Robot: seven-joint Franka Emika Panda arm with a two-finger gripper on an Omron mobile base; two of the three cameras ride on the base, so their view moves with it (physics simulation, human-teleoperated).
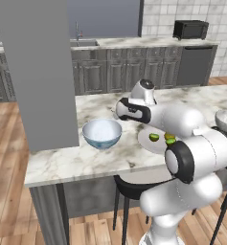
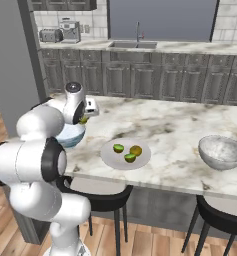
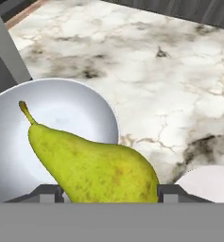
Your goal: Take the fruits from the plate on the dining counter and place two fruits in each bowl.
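My gripper (image 3: pixel 111 191) is shut on the yellow-green pear (image 3: pixel 92 165), which hangs over the pale blue-white bowl (image 3: pixel 56 118). In the right base view the gripper (image 2: pixel 87 114) and the pear (image 2: pixel 83 120) are above that bowl (image 2: pixel 70 137) at the left end of the dining counter (image 2: pixel 180 125). On the plate (image 2: pixel 110 157) lie two lime-green fruits (image 2: pixel 118 148) (image 2: pixel 130 157) and a yellow-brown one (image 2: pixel 135 149). The greyish white bowl (image 2: pixel 221 151) stands empty to the right. The left base view shows the blue-white bowl (image 1: pixel 102 132) and the plate (image 1: pixel 146 139), partly behind my arm.
A grey pillar (image 1: pixel 36 72) rises at the counter's left end, close to the blue-white bowl. Black stools (image 2: pixel 102 197) stand under the counter's near edge. Behind is a dark-cabinet counter with a sink (image 2: pixel 135 44), a toaster (image 2: pixel 51 35) and a microwave (image 1: pixel 190 29).
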